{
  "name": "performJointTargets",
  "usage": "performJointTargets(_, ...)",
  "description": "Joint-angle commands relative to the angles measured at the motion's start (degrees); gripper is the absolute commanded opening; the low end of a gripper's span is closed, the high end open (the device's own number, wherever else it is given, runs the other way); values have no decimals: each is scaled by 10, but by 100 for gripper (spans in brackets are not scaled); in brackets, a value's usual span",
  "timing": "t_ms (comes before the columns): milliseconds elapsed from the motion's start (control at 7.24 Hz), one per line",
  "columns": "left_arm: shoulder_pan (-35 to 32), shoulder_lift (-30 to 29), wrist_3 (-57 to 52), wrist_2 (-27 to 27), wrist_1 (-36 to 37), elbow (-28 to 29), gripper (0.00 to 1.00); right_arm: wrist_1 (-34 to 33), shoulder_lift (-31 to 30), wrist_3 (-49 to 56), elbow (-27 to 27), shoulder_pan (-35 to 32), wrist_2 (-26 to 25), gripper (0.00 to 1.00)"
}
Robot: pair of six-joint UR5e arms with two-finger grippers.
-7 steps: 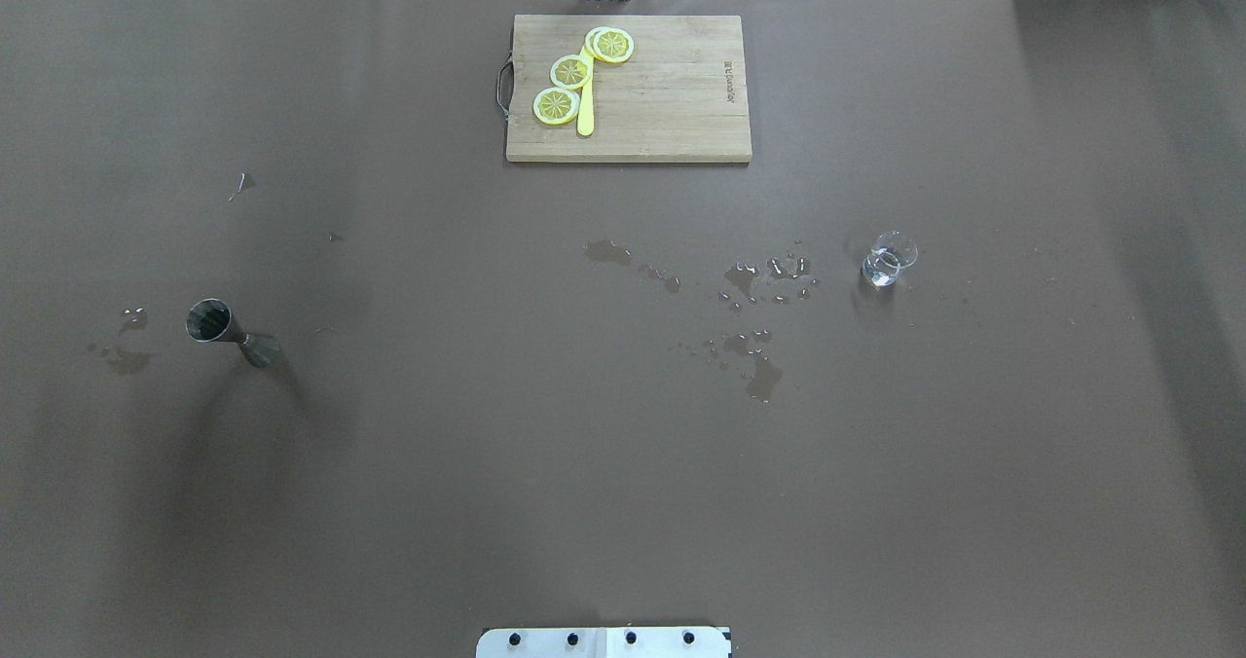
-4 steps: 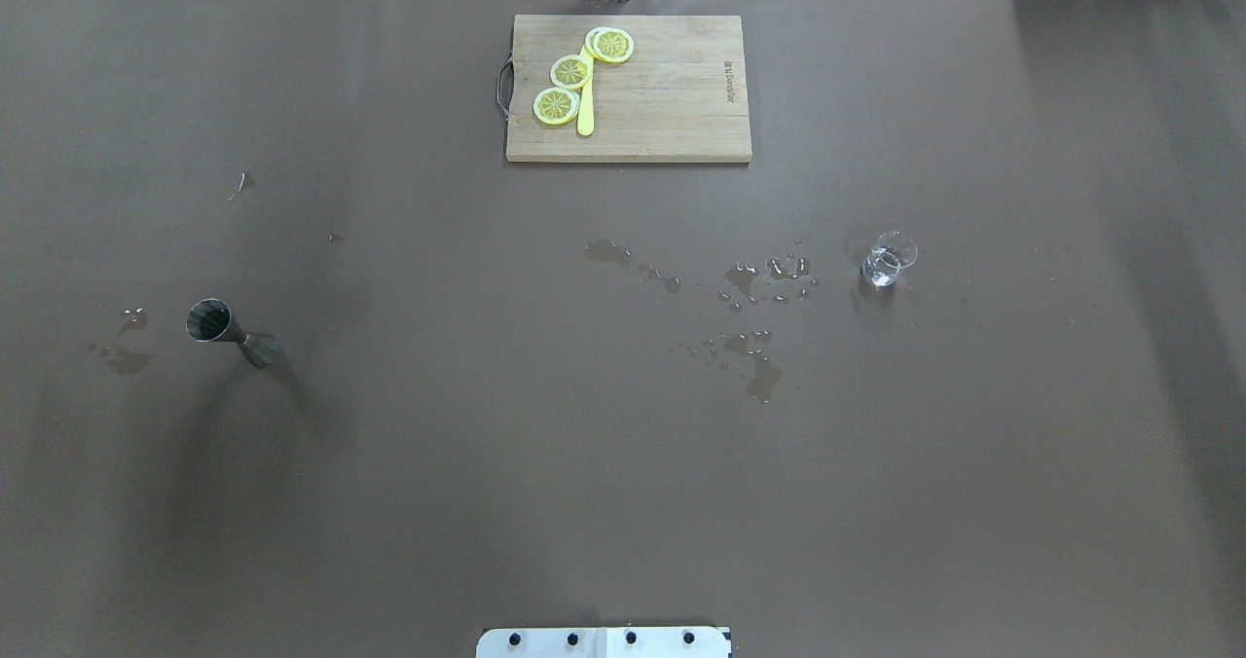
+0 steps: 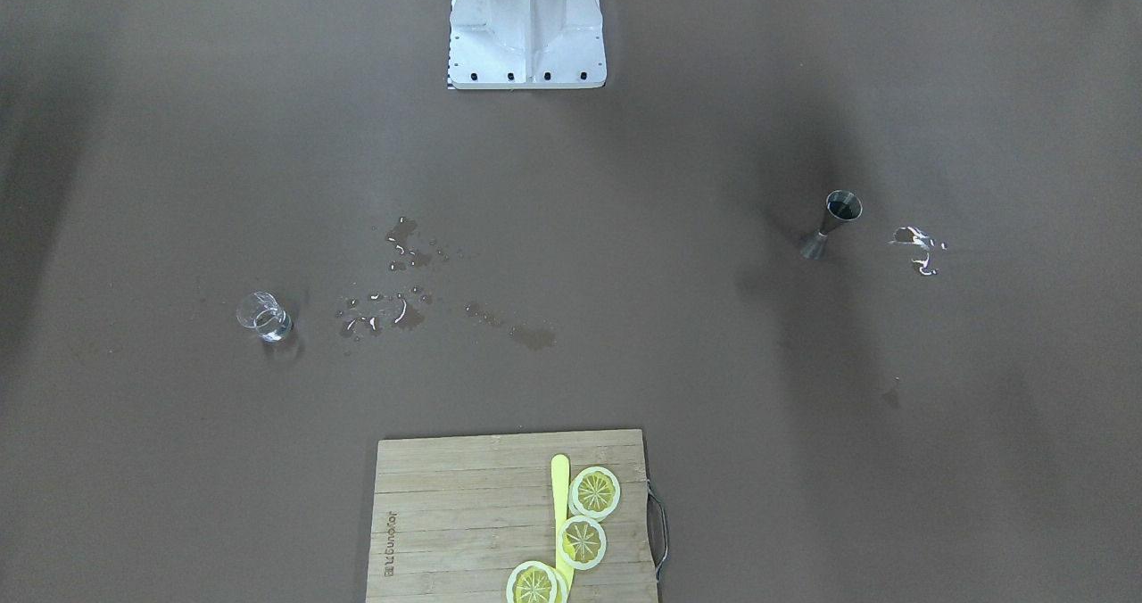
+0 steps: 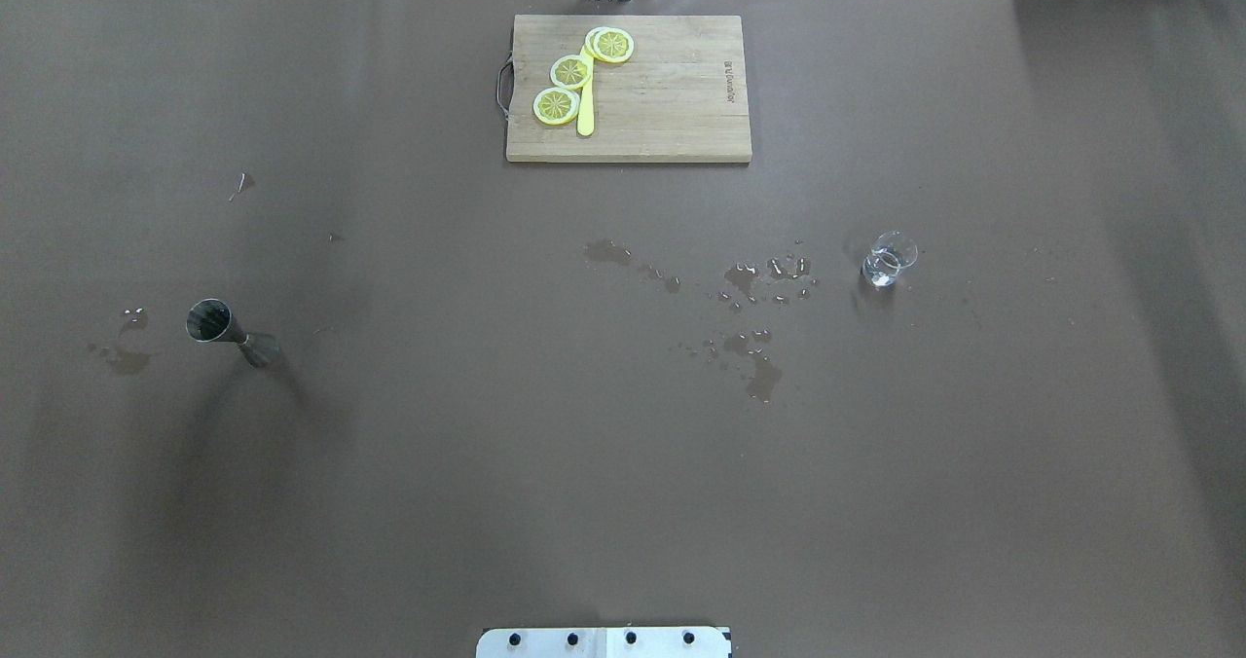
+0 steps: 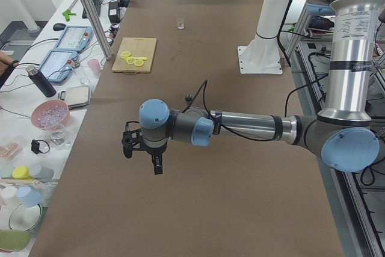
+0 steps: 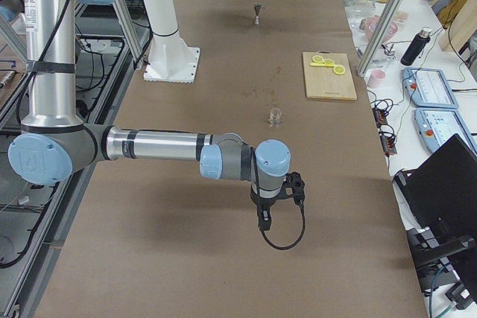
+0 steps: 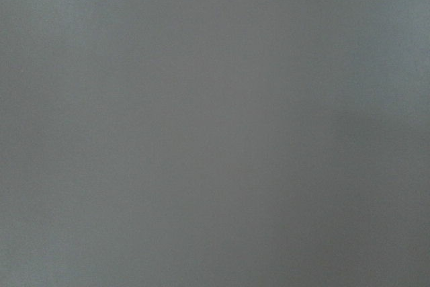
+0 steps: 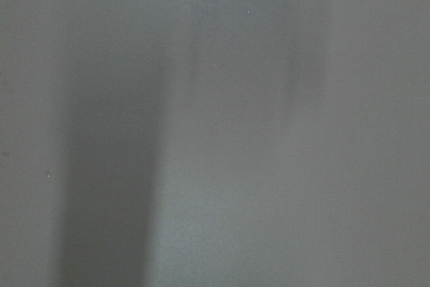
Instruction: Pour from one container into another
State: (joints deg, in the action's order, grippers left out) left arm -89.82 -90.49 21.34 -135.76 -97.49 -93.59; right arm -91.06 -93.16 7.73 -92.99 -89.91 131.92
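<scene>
The clear glass tumbler (image 4: 888,261) stands upright on the brown table, right of centre, with a little clear liquid in it; it also shows in the front view (image 3: 262,317). Far to the left stands the grey steel jigger (image 4: 232,331), upright and seen again in the front view (image 3: 831,223). Neither gripper appears in the overhead or front view. In the left side view my left gripper (image 5: 156,165) hangs above the table, nearer than the jigger (image 5: 189,97). My right gripper (image 6: 263,223) hangs nearer than the tumbler (image 6: 275,115). I cannot tell whether either is open or shut.
A wooden cutting board (image 4: 672,103) with lemon slices (image 4: 570,72) and a yellow knife lies at the far middle. Water puddles (image 4: 762,378) spread left of the tumbler, and smaller ones (image 4: 125,358) lie left of the jigger. Both wrist views show only blurred grey.
</scene>
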Motion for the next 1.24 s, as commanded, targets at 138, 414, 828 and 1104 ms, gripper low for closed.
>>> performJointTargets(138,0,0,0,1,-1,-2,99,0,0,0,1,0,0,100)
performJointTargets(414,1,0,1,1,-1,1,99,0,0,0,1,0,0,100)
performJointTargets(828,0,6,-1,1,-1,-1,99,0,0,0,1,0,0,100)
performJointTargets(1104,0,8,-1,1,-2,-1,99,0,0,0,0,0,0,100)
